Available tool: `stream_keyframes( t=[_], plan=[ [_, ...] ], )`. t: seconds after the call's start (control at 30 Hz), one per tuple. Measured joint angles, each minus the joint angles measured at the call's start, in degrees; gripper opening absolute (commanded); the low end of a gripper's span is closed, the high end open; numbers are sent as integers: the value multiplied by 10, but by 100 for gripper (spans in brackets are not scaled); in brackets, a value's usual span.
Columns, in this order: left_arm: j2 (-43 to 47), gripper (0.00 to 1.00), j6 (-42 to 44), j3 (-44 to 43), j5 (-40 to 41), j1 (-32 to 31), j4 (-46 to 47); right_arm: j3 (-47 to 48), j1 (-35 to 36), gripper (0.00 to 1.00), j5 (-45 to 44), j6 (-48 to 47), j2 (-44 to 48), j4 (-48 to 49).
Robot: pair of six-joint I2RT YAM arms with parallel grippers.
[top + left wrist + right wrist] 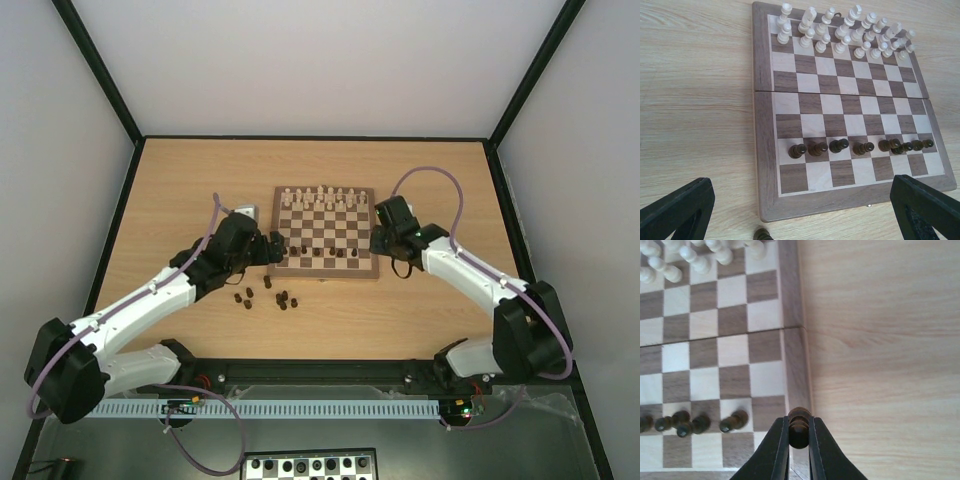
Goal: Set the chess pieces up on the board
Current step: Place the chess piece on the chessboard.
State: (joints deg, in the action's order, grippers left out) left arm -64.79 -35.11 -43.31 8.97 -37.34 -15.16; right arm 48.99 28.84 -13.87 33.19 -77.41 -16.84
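Observation:
The board [326, 230] lies mid-table, with a row of dark chess pieces [840, 146] on its second near rank. My right gripper [799, 441] is shut on one dark chess piece [799, 426], which it holds over the board's right border [792, 355] near the front corner. Wide open, my left gripper [802, 220] hovers just off the board's near left corner [765, 150] with nothing between its fingers [677, 210]. One dark piece [762, 234] stands on the table just below that corner. Several more loose dark pieces [265, 292] lie on the table in front of the board.
Cream chessmen [840, 30] fill the two far ranks of the board. A black-and-white checkered board [310, 465] lies below the table's near edge. Black frame posts edge the table at left and right.

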Motion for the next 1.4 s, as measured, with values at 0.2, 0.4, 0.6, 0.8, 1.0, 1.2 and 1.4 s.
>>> stream_keyframes(
  t=[0.2,0.4,0.6,0.8,1.0,1.2,1.4],
  plan=[
    [8,100,0,0,10,0,-9,50,7,6,12,-24,-56,-1],
    [11,100,0,0,16,2,-11,73,28,7,16,-39,-104,-17],
    [11,99,0,0,16,4,-10,77,41,7,18,-48,-121,-24],
    [11,100,-1,0,16,4,-10,77,45,9,19,-50,-134,-25],
    [11,100,-1,0,16,4,-10,77,46,10,23,-54,-145,-24],
    [11,99,-1,0,16,4,-10,77,46,24,26,-55,-146,-24],
    [11,100,-1,0,17,4,-10,77,46,29,28,-58,-146,-24]
  ],
)
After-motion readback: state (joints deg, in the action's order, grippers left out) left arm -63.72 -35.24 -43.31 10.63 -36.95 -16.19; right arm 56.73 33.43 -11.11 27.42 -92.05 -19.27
